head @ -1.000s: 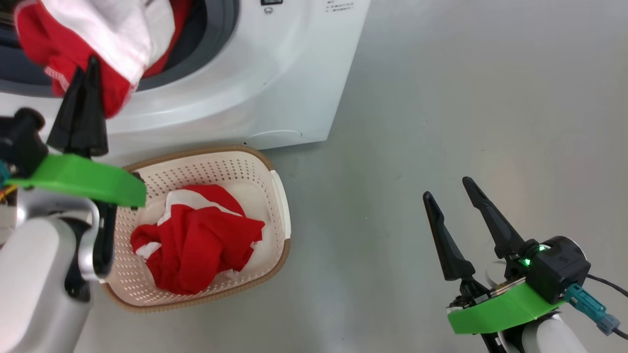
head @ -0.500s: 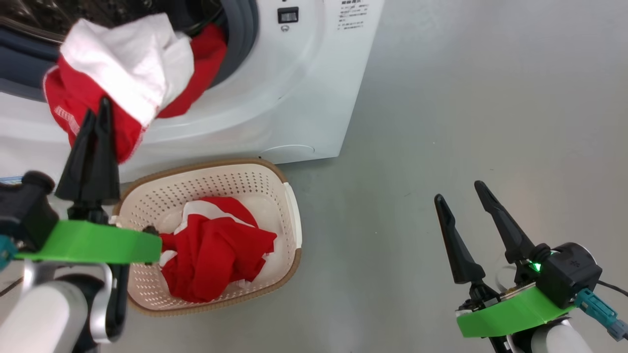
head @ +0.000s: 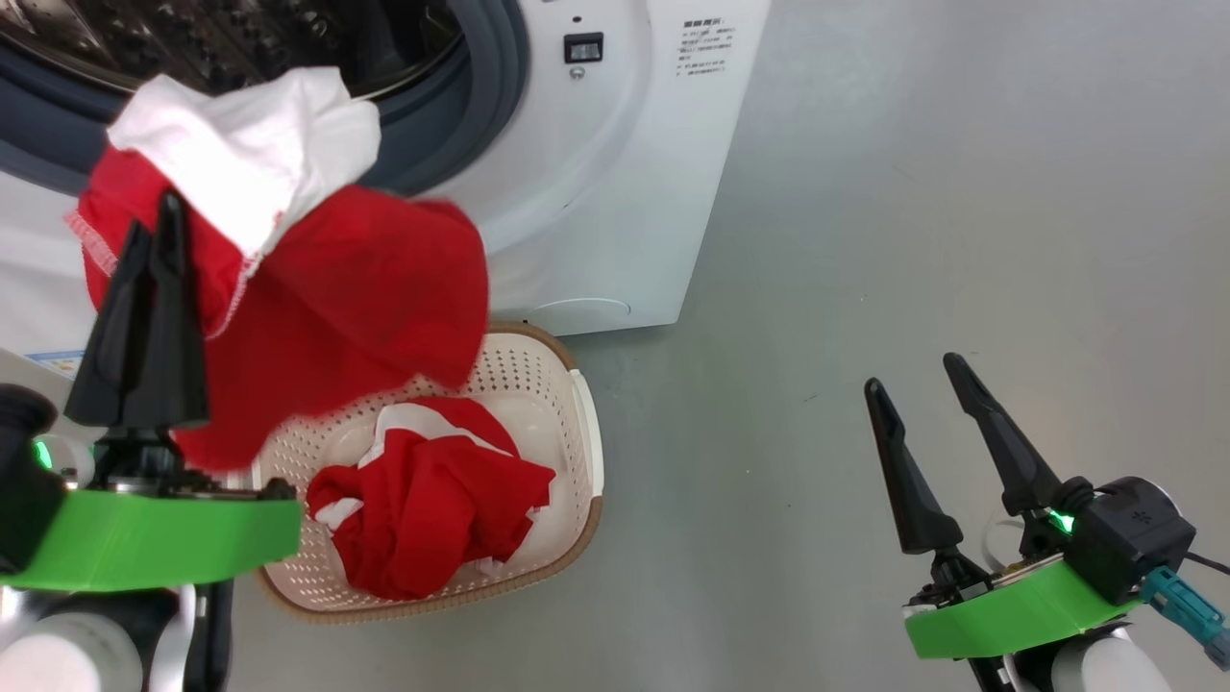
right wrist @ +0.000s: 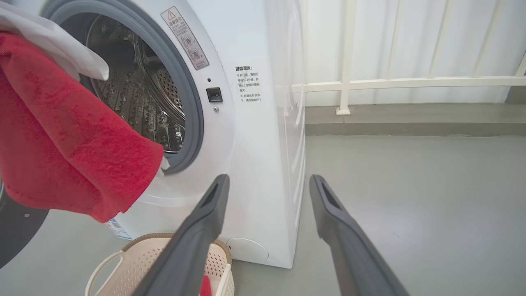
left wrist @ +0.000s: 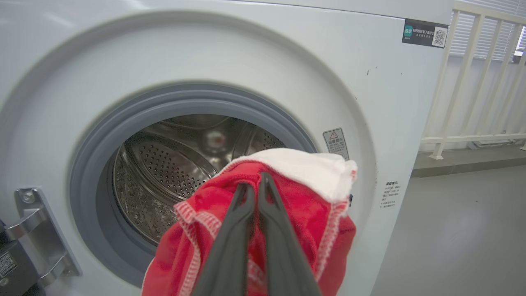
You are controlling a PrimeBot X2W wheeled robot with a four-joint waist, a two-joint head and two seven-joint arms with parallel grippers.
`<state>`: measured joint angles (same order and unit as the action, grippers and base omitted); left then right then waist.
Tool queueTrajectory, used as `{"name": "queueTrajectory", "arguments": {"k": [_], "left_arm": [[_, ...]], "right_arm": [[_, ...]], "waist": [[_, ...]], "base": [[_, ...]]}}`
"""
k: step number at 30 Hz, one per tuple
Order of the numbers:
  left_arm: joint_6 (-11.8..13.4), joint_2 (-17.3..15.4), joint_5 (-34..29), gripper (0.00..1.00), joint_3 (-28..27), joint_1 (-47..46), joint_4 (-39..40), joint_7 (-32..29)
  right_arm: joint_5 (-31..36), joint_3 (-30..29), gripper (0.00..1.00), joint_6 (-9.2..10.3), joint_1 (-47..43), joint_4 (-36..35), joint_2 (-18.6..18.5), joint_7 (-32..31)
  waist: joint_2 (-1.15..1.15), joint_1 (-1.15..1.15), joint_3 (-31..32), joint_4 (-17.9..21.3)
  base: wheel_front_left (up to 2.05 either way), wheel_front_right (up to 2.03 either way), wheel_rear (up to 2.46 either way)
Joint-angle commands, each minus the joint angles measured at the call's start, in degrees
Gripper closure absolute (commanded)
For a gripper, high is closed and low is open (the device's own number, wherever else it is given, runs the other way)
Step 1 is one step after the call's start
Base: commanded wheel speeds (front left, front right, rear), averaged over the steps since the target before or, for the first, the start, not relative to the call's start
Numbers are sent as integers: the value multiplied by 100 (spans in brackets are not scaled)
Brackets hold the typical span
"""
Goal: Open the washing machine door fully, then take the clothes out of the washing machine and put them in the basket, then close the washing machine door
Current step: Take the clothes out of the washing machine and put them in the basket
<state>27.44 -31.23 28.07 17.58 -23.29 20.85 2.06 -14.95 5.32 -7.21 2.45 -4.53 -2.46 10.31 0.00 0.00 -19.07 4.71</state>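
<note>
Head view: my left gripper (head: pixel 157 216) is clamped on the red clothes (head: pixel 365 288), dangling over one rim of the basket (head: pixel 594 514) — released here, they could drape outside it — while my right gripper (head: pixel 913 373) hangs open, empty.

A smooth grey floor (head: pixel 913 192) covers the right half of the head view, matte with a soft pale sheen and a few small dark specks. In the right wrist view the same floor runs back to a low grey kerb (right wrist: pixel 411 119) across the middle right of the frame. A cream-white railing (right wrist: pixel 411 83) of upright bars and one horizontal rail stands on the kerb, with a white wall (right wrist: pixel 370 41) behind it. In the left wrist view the railing stands at the upper right, and horizontal blind slats (left wrist: pixel 509 5) show above its top rail. The light is even and diffuse.
</note>
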Motion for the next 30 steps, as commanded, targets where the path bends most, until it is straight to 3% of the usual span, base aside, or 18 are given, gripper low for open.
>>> {"name": "queueTrajectory", "arguments": {"k": [1, 12, 30], "left_arm": [[70, -248, -119, 100, -286, -21, 220, -32], [28, 29, 110, 100, -78, 346, -236, 69], [-587, 681, 723, 100, 338, 318, -2222, 283]], "right_arm": [[-77, 87, 0, -28, -59, -181, -42, -8], [-91, 111, 0, -28, -10, -210, -42, 16], [-223, 121, 0, -28, 5, -151, -42, 50]], "waist": [[0, 0, -20, -21], [0, 0, -165, -9], [0, 0, -372, 54]], "base": [[0, 0, 0], [0, 0, 0], [0, 0, 0]]}}
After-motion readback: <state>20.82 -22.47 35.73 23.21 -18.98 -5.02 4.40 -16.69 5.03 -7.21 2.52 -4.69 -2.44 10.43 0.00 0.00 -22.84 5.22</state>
